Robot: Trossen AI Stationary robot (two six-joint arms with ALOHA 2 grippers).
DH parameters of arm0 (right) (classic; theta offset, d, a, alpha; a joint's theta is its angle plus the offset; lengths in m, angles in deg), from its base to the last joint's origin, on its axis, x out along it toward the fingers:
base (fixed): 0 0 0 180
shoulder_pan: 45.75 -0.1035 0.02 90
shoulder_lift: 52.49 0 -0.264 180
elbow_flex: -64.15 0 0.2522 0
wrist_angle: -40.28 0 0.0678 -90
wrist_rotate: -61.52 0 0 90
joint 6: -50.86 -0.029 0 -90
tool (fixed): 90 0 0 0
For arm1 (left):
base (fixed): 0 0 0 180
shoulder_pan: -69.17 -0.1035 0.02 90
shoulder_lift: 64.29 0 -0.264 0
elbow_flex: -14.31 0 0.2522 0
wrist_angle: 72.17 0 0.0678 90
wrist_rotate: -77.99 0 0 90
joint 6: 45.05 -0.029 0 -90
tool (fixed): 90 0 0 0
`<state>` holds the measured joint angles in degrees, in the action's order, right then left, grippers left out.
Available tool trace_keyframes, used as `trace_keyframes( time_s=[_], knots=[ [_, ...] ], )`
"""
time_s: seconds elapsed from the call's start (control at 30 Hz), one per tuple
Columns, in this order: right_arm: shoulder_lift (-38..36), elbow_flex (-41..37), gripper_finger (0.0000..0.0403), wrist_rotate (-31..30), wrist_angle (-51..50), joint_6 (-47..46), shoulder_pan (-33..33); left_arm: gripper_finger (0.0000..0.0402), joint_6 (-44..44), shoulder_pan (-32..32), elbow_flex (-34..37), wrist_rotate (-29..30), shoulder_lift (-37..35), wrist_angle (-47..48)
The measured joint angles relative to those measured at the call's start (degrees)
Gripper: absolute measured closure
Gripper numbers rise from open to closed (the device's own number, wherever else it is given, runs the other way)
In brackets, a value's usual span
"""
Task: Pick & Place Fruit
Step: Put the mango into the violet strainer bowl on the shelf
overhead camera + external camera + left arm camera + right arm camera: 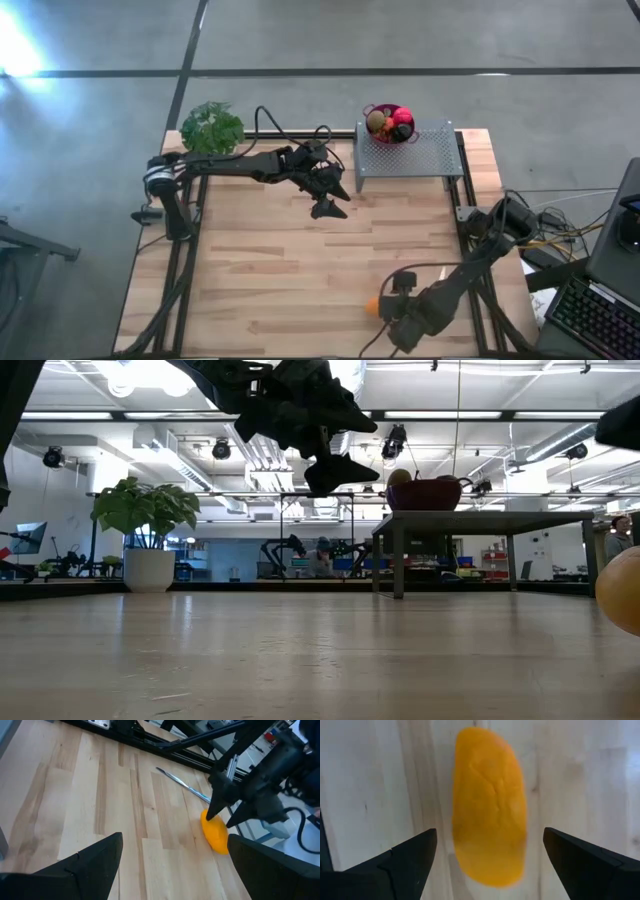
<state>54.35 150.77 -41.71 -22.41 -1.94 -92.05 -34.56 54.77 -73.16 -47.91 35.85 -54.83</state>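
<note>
Straddling orange piece (pixel 489 807), right pincer (pixel 383 308) spread, knife (pixel 182 784) beside, left pincer (pixel 330 205) released

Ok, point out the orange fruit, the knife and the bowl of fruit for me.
orange fruit (pixel 489 805): right wrist view, middle of its skin.
knife (pixel 181 783): left wrist view, mid-length of the slim blade.
bowl of fruit (pixel 389 134): high view, near rim of the red bowl.

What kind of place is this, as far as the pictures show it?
Probably a large robotics lab or workshop: a wooden table on a concrete floor, more robot arms on benches behind, and exposed ceiling pipes with strip lighting.
</note>
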Motion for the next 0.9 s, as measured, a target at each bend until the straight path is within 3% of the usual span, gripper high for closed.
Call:
trace_keyframes(
  time_s=[0.43, 0.9],
  knots=[
    [7.4, 0.2, 0.0088, 6.1, 3.3, 5.3, 2.2, 0.0037, 2.1, 0.0, 0.0, 0.0, 0.0, 0.1],
    [1.8, -0.1, 0.0180, 5.8, 2.6, 6.6, 2.1, 0.0037, 2.2, 0.0, 0.0, -0.1, 0.0, 0.1]
  ],
)
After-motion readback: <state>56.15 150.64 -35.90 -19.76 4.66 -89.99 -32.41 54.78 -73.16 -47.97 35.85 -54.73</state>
